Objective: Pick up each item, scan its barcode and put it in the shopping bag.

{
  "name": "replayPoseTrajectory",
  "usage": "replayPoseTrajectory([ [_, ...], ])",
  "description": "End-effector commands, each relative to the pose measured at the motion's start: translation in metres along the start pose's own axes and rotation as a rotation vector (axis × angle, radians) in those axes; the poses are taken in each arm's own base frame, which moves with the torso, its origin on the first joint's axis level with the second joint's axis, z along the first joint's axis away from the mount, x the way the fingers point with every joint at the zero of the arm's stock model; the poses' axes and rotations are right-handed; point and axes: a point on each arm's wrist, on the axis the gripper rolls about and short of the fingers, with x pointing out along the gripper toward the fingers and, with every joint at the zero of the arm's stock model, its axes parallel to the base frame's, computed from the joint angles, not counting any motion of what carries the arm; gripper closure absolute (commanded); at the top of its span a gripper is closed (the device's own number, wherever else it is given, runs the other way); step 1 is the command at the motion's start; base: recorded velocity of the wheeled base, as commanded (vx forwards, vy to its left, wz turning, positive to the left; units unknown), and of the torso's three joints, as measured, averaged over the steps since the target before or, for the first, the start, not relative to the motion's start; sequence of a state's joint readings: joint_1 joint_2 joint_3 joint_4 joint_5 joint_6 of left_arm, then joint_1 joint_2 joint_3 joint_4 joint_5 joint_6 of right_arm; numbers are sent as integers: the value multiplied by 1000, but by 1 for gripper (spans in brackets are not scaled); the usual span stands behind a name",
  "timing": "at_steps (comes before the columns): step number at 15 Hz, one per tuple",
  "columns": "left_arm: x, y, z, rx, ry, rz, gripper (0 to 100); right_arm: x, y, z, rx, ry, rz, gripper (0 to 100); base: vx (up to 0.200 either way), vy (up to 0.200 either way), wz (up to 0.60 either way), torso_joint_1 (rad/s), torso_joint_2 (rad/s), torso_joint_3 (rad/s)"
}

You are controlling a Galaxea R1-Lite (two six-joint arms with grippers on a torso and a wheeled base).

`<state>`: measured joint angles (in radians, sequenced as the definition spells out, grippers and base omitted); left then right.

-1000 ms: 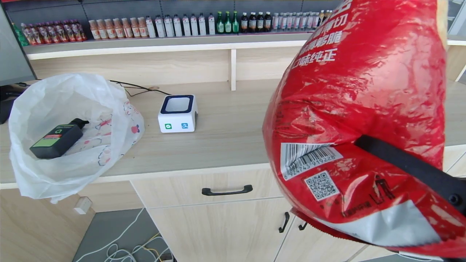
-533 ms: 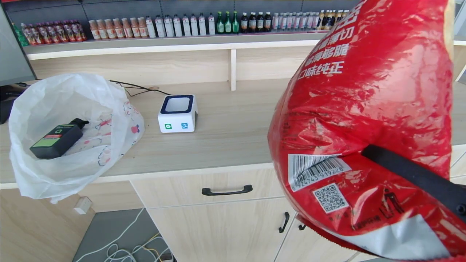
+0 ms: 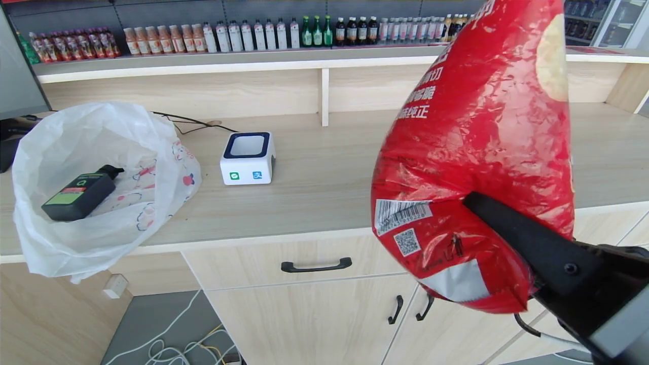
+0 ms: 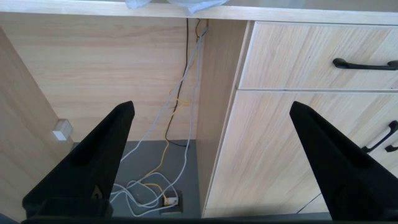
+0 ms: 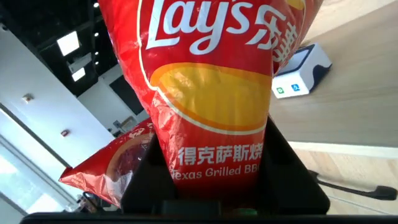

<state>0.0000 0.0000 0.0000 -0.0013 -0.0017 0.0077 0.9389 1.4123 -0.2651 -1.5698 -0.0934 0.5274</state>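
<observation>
A big red chip bag [image 3: 481,126] hangs upright over the counter's front edge on the right, with my right gripper [image 3: 481,213] shut on its lower part. Its barcode [image 3: 403,213] faces left, towards me. The right wrist view shows the bag's front [image 5: 211,74] squeezed between the right gripper's [image 5: 214,168] jaws. The white scanner [image 3: 248,158] with a dark-rimmed window sits mid-counter, well left of the bag. The white shopping bag [image 3: 101,126] lies open at the left with a black bottle [image 3: 81,193] inside. My left gripper [image 4: 211,112] is open, low before the cabinet front.
Wooden counter [image 3: 314,203] with drawers and black handles [image 3: 316,265] beneath. A cable [image 3: 187,121] runs behind the shopping bag. A raised shelf [image 3: 228,58] of bottles lines the back. Part of the held chip bag [image 5: 112,168] shows behind my right gripper. Cables [image 4: 155,186] trail on the floor.
The chip bag and my right gripper have moved away from the head camera, toward the counter. The bag looks smaller and more of the gripper shows. The scanner and shopping bag are unchanged.
</observation>
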Motion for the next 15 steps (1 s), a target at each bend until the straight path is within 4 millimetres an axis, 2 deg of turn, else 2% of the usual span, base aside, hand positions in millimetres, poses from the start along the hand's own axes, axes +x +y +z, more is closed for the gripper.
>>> replayPoseTrajectory([
  [1, 0, 0, 0, 0, 0, 0, 0, 1, -12, -10, -60, 30, -71, 100, 0, 0, 0, 0, 0, 0],
  [2, 0, 0, 0, 0, 0, 0, 0, -8, -17, -16, -125, 69, -101, 100, 0, 0, 0, 0, 0, 0],
  [4, 0, 0, 0, 0, 0, 0, 0, -11, -18, -14, -239, 69, -113, 100, 0, 0, 0, 0, 0, 0],
  [9, 0, 0, 0, 5, 0, -1, 0, -13, -39, 7, -647, 10, -276, 100, 0, 0, 0, 0, 0, 0],
  [11, 0, 0, 0, 3, 0, -1, 0, -17, -43, 7, -676, 21, -303, 100, 0, 0, 0, 0, 0, 0],
  [15, 0, 0, 0, 2, 0, -1, 0, -9, -43, 14, -675, -26, -318, 100, 0, 0, 0, 0, 0, 0],
])
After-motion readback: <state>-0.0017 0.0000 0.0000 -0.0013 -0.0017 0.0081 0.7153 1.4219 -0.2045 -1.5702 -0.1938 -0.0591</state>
